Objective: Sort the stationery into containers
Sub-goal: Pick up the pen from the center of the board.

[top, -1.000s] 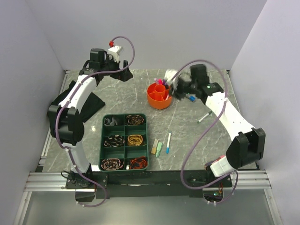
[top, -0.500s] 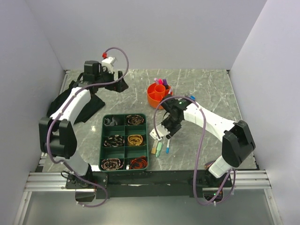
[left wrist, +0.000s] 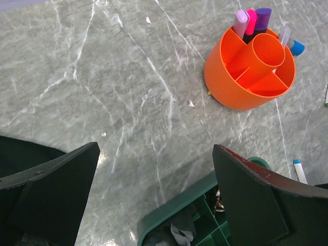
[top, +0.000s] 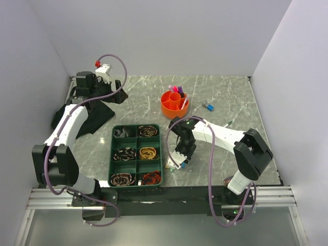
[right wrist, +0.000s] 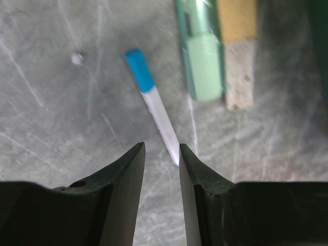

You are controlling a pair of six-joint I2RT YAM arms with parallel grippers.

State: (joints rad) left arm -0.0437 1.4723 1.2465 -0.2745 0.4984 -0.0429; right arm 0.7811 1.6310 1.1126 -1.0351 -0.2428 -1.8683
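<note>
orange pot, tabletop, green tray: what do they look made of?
Orange pot: likely moulded plastic, smooth, uniform colour, soft sheen on its walls.
Tabletop: grey-green with white veins, marble look; real stone or printed laminate, cannot tell.
Green tray: probably plastic, dark matte green, rounded rim, thin dividers seemingly moulded in one piece.

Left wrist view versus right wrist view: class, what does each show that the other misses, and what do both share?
Left wrist only: the orange pot holding markers, and a green tray corner. Right wrist only: the pale green block beside the beige block. Both: the marble table and, it seems, the blue-capped white pen.
</note>
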